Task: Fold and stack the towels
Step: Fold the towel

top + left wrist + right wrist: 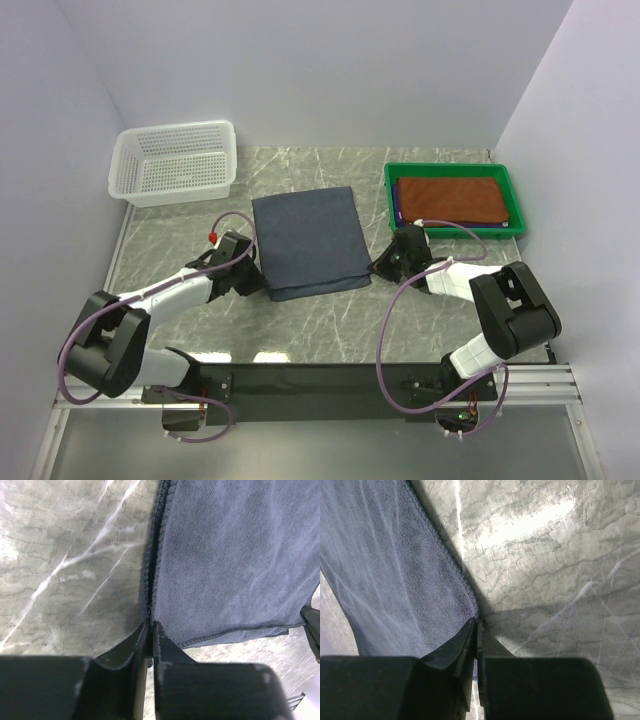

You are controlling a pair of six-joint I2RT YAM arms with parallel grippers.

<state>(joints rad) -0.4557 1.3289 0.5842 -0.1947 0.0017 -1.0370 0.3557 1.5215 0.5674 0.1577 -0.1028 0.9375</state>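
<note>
1. On the table (330, 330), the grey-blue towel (308, 243) lay folded, its near corners pinched by the left end effector (262, 285) and right end effector (378, 268).
2. Stacking seemingly remained; a rust-brown towel (450, 198) sat folded in the green tray (455, 169).

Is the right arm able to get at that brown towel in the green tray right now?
Probably yes: the rust-brown towel lies in the green tray just beyond the right claw, nothing between. But that claw is shut on the edge of the grey-blue towel, so it must let go first.
</note>
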